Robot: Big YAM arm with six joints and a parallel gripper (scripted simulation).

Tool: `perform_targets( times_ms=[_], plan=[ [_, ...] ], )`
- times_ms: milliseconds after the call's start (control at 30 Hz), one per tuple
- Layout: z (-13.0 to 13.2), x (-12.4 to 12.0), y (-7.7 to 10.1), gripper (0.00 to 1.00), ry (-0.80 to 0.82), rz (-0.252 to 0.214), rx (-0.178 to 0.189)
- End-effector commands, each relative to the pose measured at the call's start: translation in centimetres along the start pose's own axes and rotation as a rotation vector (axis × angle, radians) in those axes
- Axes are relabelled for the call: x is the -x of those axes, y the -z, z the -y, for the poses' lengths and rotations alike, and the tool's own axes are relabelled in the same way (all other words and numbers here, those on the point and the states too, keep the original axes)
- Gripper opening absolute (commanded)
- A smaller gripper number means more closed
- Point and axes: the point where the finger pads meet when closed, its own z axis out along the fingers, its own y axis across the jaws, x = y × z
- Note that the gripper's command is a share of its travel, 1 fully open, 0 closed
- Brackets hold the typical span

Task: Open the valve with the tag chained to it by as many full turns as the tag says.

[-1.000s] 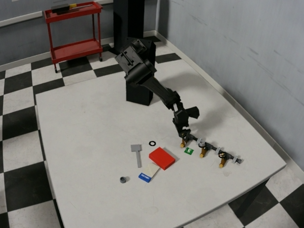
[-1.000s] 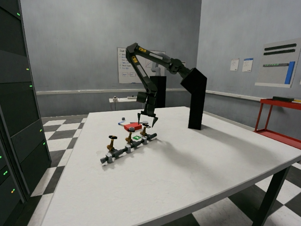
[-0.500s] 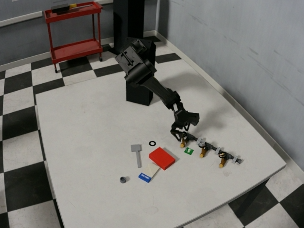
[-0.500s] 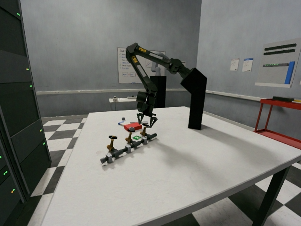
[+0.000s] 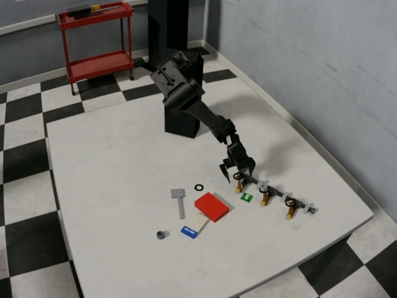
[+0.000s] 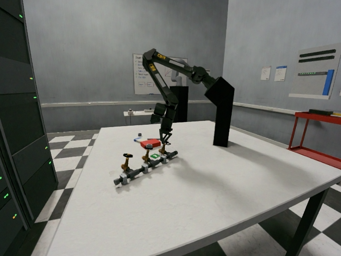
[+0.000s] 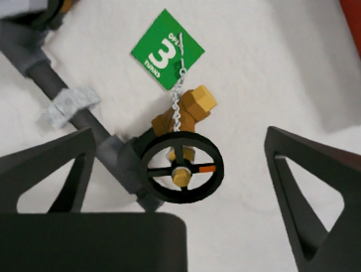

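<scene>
A grey pipe (image 5: 275,192) on the white table carries three brass valves with black handwheels. A green tag (image 7: 168,50) marked 3 turns hangs by a chain from the valve at the pipe's left end; it also shows in the top view (image 5: 246,197). That valve's handwheel (image 7: 180,165) has an orange mark on one spoke, pointing right in the wrist view. My gripper (image 7: 180,136) is open and hangs straight over this handwheel (image 5: 240,178), one finger on each side, not touching it. The middle valve (image 5: 264,192) and the right valve (image 5: 290,206) stand apart from the gripper.
A red block (image 5: 211,206) lies just left of the tagged valve, close to one finger. A black ring (image 5: 198,185), a grey T-shaped tool (image 5: 179,200), a white-and-blue card (image 5: 194,225) and a small grey cup (image 5: 161,234) lie further left. The arm's black base (image 5: 181,122) stands behind.
</scene>
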Motion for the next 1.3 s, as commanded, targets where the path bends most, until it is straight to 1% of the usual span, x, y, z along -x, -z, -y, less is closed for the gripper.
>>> perform_targets(
  times_ms=[0,167,300,433,500,533,567,933,967,1267],
  plan=[
    [0.51,-1.55,0.29,1.0,-0.348,-0.028,-0.013],
    [0.49,-1.2,0.2,1.0,-0.635,-0.018,-0.015],
    [0.48,-1.19,0.2,1.0,-0.865,-0.019,-0.019],
    [0.45,-1.2,0.2,1.0,-1.093,-0.029,-0.027],
    [0.45,-1.2,0.2,1.0,-1.093,-0.029,-0.027],
    [0.44,-1.2,0.2,1.0,-1.234,-0.045,-0.039],
    [0.42,-1.21,0.19,1.0,-1.268,-0.05,-0.042],
    [0.44,-1.24,0.2,1.0,-1.282,-0.05,-0.043],
    [0.44,-1.25,0.2,0.0,-1.282,-0.05,-0.043],
    [0.45,-1.14,0.19,0.0,-1.284,-0.046,-0.041]
  ],
)
